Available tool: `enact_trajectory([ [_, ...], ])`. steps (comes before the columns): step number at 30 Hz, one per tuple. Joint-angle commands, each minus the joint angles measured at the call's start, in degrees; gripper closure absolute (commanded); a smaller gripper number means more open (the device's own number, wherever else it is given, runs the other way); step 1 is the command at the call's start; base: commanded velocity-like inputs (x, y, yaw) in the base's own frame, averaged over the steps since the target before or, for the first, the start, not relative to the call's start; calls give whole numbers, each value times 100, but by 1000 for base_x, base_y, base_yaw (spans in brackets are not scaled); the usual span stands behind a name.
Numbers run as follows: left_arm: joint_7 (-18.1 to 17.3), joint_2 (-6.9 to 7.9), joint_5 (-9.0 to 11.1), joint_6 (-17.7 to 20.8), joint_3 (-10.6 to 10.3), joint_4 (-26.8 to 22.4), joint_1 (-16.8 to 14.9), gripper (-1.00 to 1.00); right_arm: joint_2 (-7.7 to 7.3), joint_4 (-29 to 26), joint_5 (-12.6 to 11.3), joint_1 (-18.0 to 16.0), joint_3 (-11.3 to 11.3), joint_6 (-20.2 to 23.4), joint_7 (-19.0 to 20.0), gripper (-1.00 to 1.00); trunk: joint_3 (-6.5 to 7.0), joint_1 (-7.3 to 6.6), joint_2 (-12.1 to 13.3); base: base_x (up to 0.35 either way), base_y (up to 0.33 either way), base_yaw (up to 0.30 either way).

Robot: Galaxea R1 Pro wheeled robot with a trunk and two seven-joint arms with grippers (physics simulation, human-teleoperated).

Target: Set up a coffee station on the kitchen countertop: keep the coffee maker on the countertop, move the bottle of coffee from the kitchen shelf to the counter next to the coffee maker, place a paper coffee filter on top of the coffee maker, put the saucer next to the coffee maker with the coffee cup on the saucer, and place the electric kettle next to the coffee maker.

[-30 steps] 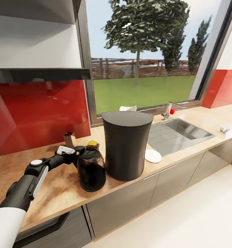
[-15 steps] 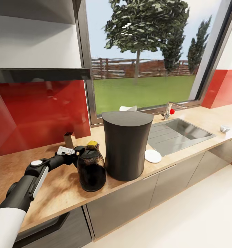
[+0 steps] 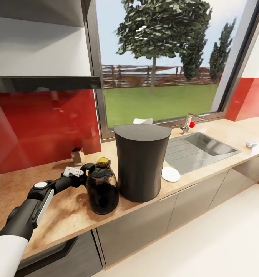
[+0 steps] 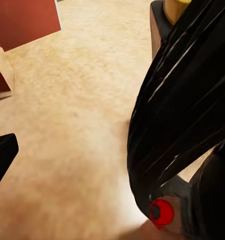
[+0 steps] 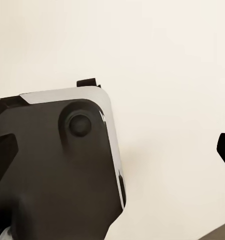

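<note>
The coffee maker (image 3: 141,165), a tall dark cylinder, stands on the wooden countertop (image 3: 68,209). Touching its left side is the glossy black electric kettle (image 3: 102,188), which has a red switch (image 4: 161,212) at its base and something yellow behind it. My left gripper (image 3: 80,170) is open at the kettle's handle; one fingertip (image 4: 3,155) stands well clear of the kettle's body (image 4: 182,115). A white saucer (image 3: 171,174) lies right of the coffee maker. A white paper piece (image 3: 143,121) shows behind the maker by the window. My right gripper (image 5: 115,150) hangs open over pale floor.
A sink (image 3: 206,148) with a faucet (image 3: 189,123) lies to the right, and a small pale cup-like item (image 3: 251,143) sits at the far right. A small brown box (image 3: 76,156) stands against the red backsplash. A dark shelf (image 3: 45,82) hangs above the left arm.
My left arm has dropped slightly and drawn back a little from the kettle's handle. The kettle, the coffee maker and the camera have stayed put.
</note>
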Motion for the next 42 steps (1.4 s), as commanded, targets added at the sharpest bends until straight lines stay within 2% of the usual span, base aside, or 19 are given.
enact_trajectory([
  [1,-20,5,8,37,-7,-7,-1,-100,0,3,-45,-2,38,-18,-5,-100,-10,2,-9,0,0,0],
  [16,-32,7,8,29,-6,-7,7,-100,-8,7,-45,-2,38,-18,-8,-100,-10,2,-9,-62,0,0],
  [22,-32,7,10,29,-3,-6,6,-100,-9,10,-45,0,38,-18,-8,-100,-10,2,-9,-182,171,0],
  [32,-32,7,8,29,-2,-7,10,-100,-9,11,-45,-1,38,-18,-8,-100,-10,2,-9,-26,34,0],
  [42,-32,7,14,12,-2,-15,145,-100,-9,11,-45,-4,38,-18,-15,-100,-10,2,-9,-282,0,0],
])
